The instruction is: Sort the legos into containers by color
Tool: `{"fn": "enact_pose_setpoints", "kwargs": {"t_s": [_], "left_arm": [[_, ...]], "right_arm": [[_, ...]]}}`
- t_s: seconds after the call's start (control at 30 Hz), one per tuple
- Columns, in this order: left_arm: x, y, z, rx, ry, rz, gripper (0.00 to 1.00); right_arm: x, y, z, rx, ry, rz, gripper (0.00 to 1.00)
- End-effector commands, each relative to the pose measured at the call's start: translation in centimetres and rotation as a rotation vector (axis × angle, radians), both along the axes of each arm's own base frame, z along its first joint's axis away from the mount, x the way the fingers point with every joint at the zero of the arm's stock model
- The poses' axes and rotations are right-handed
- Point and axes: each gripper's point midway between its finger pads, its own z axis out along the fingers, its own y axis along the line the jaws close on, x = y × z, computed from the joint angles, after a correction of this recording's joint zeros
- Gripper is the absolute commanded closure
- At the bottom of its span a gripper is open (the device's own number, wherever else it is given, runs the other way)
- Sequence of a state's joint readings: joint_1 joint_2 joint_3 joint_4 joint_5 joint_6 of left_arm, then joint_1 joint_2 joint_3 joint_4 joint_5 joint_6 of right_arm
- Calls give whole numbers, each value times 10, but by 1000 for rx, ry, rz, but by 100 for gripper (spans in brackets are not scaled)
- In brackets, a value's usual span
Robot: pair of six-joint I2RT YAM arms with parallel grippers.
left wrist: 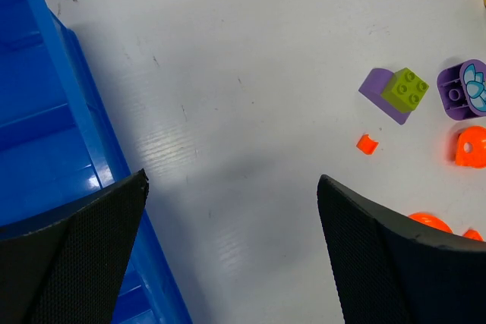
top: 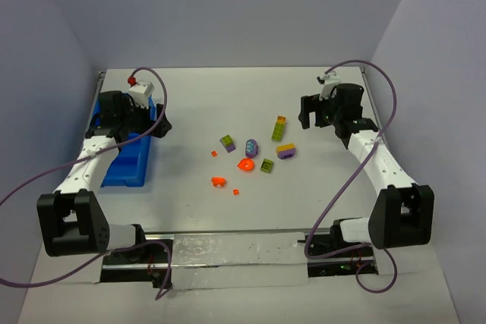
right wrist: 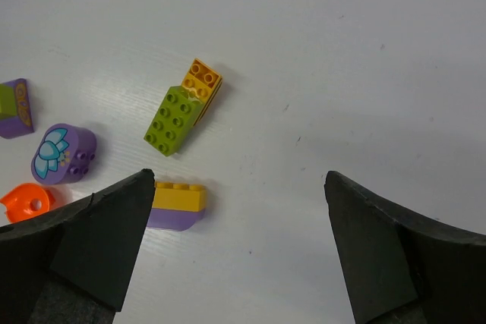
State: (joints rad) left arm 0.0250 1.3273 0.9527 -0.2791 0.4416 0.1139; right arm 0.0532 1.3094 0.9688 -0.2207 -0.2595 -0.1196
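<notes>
We hold our left gripper and right gripper with fingers spread wide. The bricks lie scattered on the table, well apart from the blue tray at our left.

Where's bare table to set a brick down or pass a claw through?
Free: the strip between the blue tray and the green-purple brick; the far table behind the green-orange brick; the patch between the yellow-purple brick and the right arm. Crowded: mid-table, around the orange round piece.
</notes>
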Motion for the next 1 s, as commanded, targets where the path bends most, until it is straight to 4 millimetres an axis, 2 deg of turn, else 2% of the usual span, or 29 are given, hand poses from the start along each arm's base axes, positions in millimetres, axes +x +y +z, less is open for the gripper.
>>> {"fn": "enact_pose_setpoints", "kwargs": {"t_s": [0.0, 0.17, 0.27, 0.33, 0.43, 0.47, 0.63, 0.67, 0.77, 0.87, 0.97], "left_arm": [[11, -3, 31, -8, -103, -14, 1], [19, -22, 42, 21, -100, -178, 1], [18, -48, 42, 58, -90, -337, 4], [11, -72, 34, 90, -84, -507, 1], [-5, -112, 35, 146, -170, -829, 1], [-5, -123, 42, 164, -233, -907, 1], [-9, -167, 41, 254, -329, -1178, 2], [-7, -178, 34, 285, -329, -1244, 3], [-15, -193, 11, 335, -297, -1396, 6], [-16, -201, -1, 387, -360, -1513, 5], [-15, -204, -21, 482, -348, -1605, 5]], "right_arm": [[9, -1, 24, 14, -68, -14, 0], [8, 1, 23, 15, -61, 7, 0], [8, 3, 21, 13, -50, 18, 0], [8, 4, 20, 13, -43, 27, 0], [6, 5, 17, 11, -25, 44, 0], [6, 5, 17, 9, -25, 49, 0], [2, 5, 12, 3, -7, 65, 0], [2, 4, 11, 4, -1, 65, 0], [2, 2, 8, 6, 11, 66, 0], [1, 3, 7, 8, 20, 74, 0], [0, 4, 4, 12, 34, 82, 0]]}}
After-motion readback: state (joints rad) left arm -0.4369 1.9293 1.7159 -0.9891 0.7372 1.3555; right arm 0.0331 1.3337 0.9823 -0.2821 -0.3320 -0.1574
